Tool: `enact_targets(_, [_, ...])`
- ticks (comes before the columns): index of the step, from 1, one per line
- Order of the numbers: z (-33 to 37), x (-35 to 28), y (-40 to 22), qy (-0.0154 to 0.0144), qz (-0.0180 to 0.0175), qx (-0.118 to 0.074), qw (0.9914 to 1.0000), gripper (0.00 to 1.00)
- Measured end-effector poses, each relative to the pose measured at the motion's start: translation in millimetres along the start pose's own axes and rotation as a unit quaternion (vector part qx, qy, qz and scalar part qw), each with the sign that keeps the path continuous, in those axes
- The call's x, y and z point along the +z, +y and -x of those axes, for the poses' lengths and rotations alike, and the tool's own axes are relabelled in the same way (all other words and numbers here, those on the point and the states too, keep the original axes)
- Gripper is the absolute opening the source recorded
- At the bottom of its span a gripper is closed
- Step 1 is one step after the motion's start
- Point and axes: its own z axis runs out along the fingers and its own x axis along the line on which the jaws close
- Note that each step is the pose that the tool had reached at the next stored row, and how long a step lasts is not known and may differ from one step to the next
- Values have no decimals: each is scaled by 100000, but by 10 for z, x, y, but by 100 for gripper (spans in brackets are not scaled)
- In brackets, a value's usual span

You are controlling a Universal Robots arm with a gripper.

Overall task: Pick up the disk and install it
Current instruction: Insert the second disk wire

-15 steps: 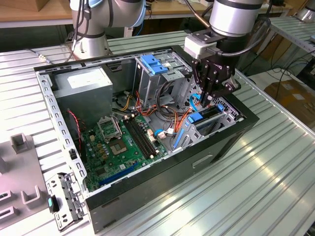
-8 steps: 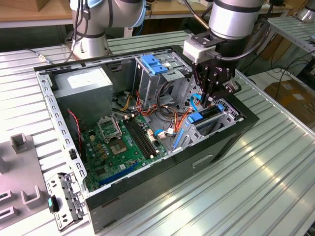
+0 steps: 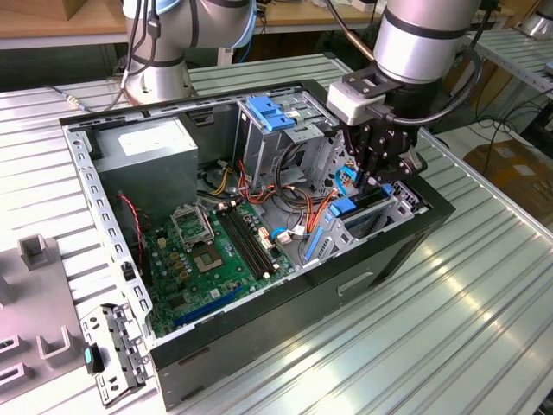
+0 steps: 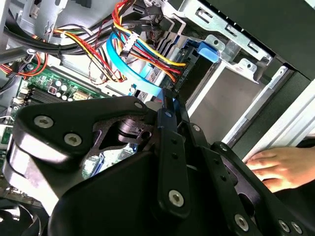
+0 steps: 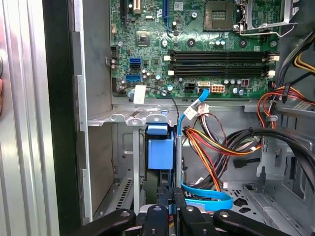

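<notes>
Fingers (image 5: pixel 178 209) of the end effector (image 5: pixel 172 204) were pressed nearly together, with only a thin gap between them. They seemed to pinch the top edge of the disk (image 5: pixel 161 152), though the grip spot itself was hard to see. The disk stood on its edge, down inside the drive cage (image 5: pixel 129 118) at the front corner of the open computer case (image 3: pixel 86 173). Its blue plastic rail faced the camera in the first wrist view.

In the exterior view, the end effector (image 3: pixel 380 177) reached down into the case near the exterior view's right, just above blue parts in the cage. That view also showed the green board (image 3: pixel 216 259), the grey metal box (image 3: pixel 151 156) with a white sticker, and a light-blue bracket (image 3: pixel 270 112) on top of the upper bays. The case sat on a ribbed metal desk (image 3: pixel 467 320).

The second wrist view looked past the black end effector (image 4: pixel 170 105) at a flat blue cable (image 4: pixel 130 69) and a bundle of red, yellow and black wires (image 4: pixel 147 46). A person's hand (image 4: pixel 283 167) rested beside the case there.
</notes>
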Motion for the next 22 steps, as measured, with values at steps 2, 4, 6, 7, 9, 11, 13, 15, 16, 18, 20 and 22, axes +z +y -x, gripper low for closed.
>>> enact_targets(2, [-31, 11, 2, -1255, -1, 167, 99992, 16])
enact_targets(4, [-42, 17, 2, -1750, -2, 232, 99984, 16])
enact_targets(6, [-44, 21, 2, -1763, -5, 235, 99984, 16])
enact_targets(7, [-44, 21, 3, -1762, -5, 238, 99984, 16])
enact_targets(9, [-47, 26, 3, -1769, -7, 250, 99984, 16])
enact_targets(11, [-53, 30, 3, -1758, -5, 273, 99984, 16])
enact_targets(13, [-59, 33, 1, -1753, -3, 283, 99984, 16])
enact_targets(15, [-60, 34, -4, -1760, -4, 286, 99984, 16])
enact_targets(16, [-61, 35, -6, -1762, -4, 290, 99984, 16])
enact_targets(18, [-63, 37, -6, -1752, -2, 292, 99984, 16])
enact_targets(20, [-66, 47, -5, -1762, -4, 290, 99984, 16])
enact_targets(22, [-70, 68, -3, -1761, -2, 288, 99984, 16])
